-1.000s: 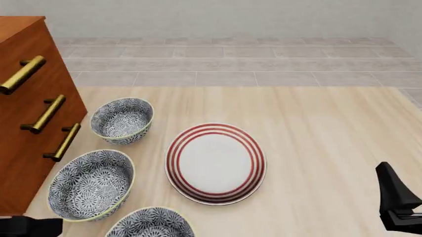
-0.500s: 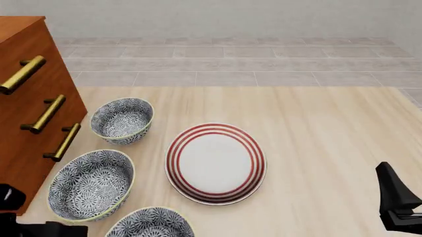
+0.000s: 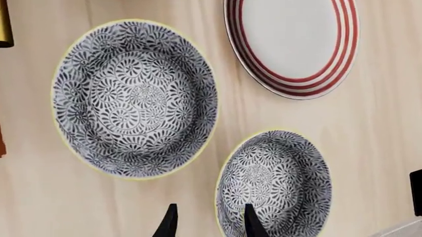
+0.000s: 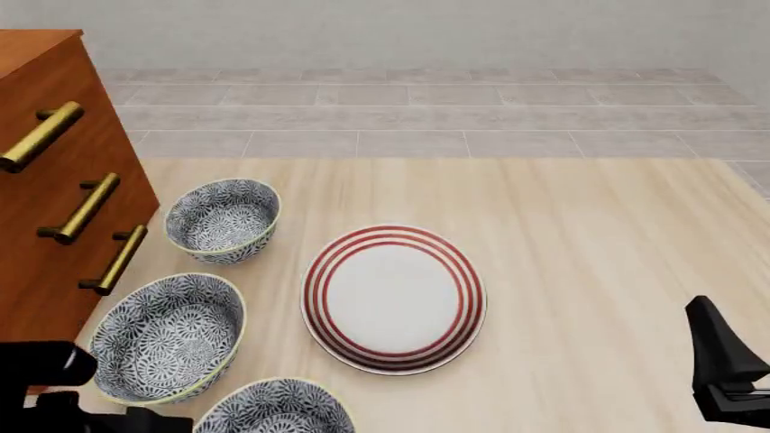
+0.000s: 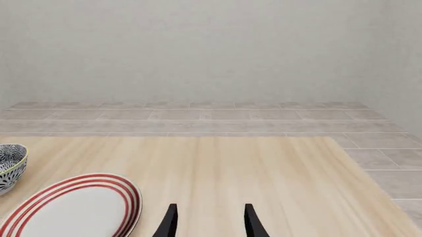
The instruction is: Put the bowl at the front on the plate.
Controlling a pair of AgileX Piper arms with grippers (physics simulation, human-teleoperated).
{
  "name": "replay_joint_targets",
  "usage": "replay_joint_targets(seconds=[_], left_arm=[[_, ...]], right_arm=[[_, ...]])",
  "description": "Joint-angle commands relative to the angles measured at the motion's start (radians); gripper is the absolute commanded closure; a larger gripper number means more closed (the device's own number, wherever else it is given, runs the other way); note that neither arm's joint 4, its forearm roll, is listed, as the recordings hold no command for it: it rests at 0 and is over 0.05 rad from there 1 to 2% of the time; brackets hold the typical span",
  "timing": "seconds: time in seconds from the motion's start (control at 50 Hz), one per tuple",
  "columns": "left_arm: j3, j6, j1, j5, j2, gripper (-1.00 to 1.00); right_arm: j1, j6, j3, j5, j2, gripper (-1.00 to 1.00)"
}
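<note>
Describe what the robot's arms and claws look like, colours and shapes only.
Both arms are plain black with no cables, labels or markings that I can see. The left arm shows as a rounded, bulky black body with a small pale highlight. The right arm looks angular, with a pointed wedge shape. The left claw and right claw each end in two slim, tapered black fingers.

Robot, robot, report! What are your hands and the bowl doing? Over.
Left gripper open at front bowl rim. Right gripper open, idle. Plate bare. Path unobstructed.

The front deep blue-floral white bowl [image 4: 274, 409] is cropped by the frame's lower edge; the black left gripper [image 3: 207, 222] shows fingertips only.
</note>
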Motion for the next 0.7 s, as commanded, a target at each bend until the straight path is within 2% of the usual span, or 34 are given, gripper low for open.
replay_joint_targets(seconds=[0.02,0.26,0.7], left_arm=[[0.047,-0.039,-0.043,-0.066,0.033,-1.0],[0.08,-0.065,-0.075,-0.153,0.092,-1.0],[0.127,-0.079,-0.085,-0.236,0.147,-1.0]], right_arm=[[0.0,0.0,0.004,-0.005,0.001,-1.0],[0.0,0.0,0.004,-0.005,0.0,-1.0],[0.0,0.0,0.004,-0.005,0.001,-1.0]])
